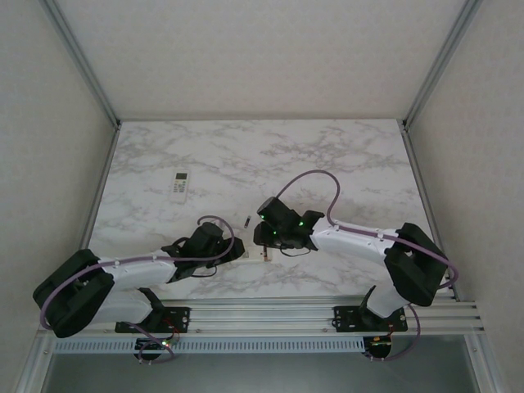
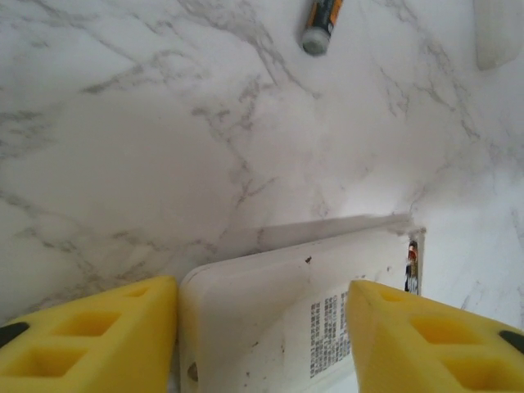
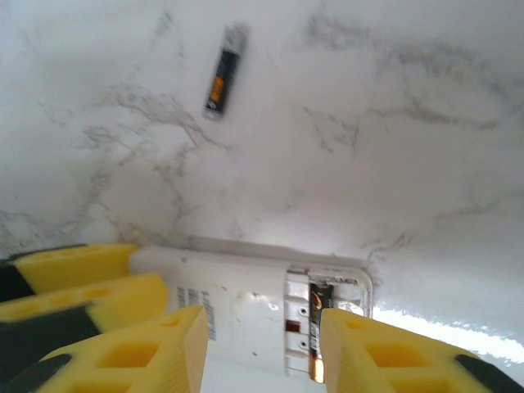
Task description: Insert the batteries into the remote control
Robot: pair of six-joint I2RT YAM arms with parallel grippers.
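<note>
L jaws are opening at the remote control near one end. Their yellow pads stand apart, one by its end and one over its face, label side up, w/ the printed text btwn them. In the R wrist view the same pads open at the remote's end, left of the R jaws.

R jaws are spread, nothing pinched. Their pads sit low over the remote's other end, w/ the open battery bay in the gap, nearer the pad on the view's right. One battery already lies in the bay, dark w/ an orange band, just beside that pad's inner edge. Whether the pad touches it: can't tell.

A loose battery lies flat on the bench, ahead of both jaws' tips and apart from the remote. From the R jaws it's ahead and to the left. From the L jaws it's ahead, slightly right of centre.

In the top view the two jaws come in from opposite sides, tips near each other over the remote.

A second remote, white, button side up, lies well apart from the L jaws, farther out on the bench. White rounded obj ahead-right of the L jaws, cut off by the frame edge; can't tell what it is.
</note>
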